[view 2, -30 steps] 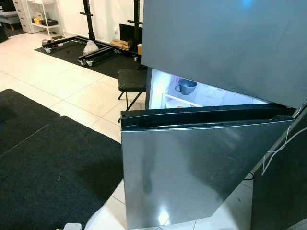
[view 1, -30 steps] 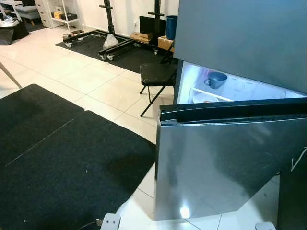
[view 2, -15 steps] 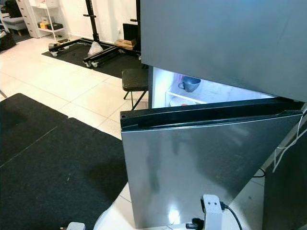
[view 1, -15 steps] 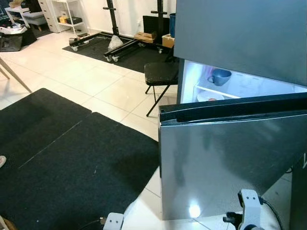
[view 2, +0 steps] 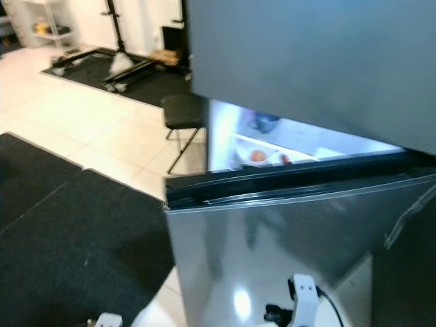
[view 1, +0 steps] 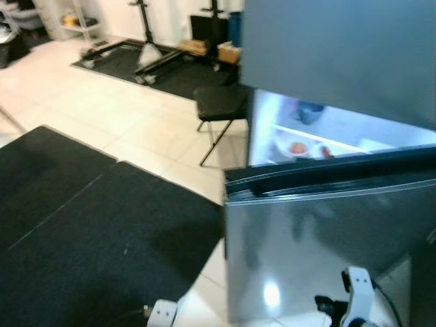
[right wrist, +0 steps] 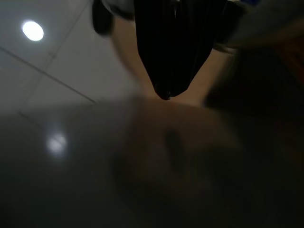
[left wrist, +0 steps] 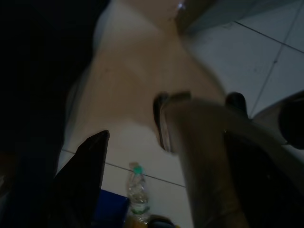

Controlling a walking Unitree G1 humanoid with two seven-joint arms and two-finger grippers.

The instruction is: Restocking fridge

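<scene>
The steel fridge (view 1: 340,61) stands ahead on the right. Its lower door (view 1: 320,245) is swung open toward me. The lit inside shows a blue mug (view 1: 310,111) on an upper shelf and plates with orange and red food (view 1: 298,147) below. My right arm's white wrist (view 1: 355,300) rises at the bottom right, before the door. In the right wrist view the right gripper (right wrist: 165,92) is shut on nothing, close to a grey shiny surface. In the dark left wrist view the left gripper (left wrist: 171,190) hangs open over floor tiles, above a water bottle (left wrist: 137,190) with a green cap.
Black mats (view 1: 88,225) cover the floor to the left. A black folding chair (view 1: 219,103) stands by the fridge's left side. Wheeled black stands (view 1: 146,51) and boxes (view 1: 204,46) are at the far wall. A blue object (left wrist: 112,210) lies beside the bottle.
The camera has shifted and blurred, so the plates on the lower shelf now show. My right wrist rose into view at the bottom right a second ago and stays there.
</scene>
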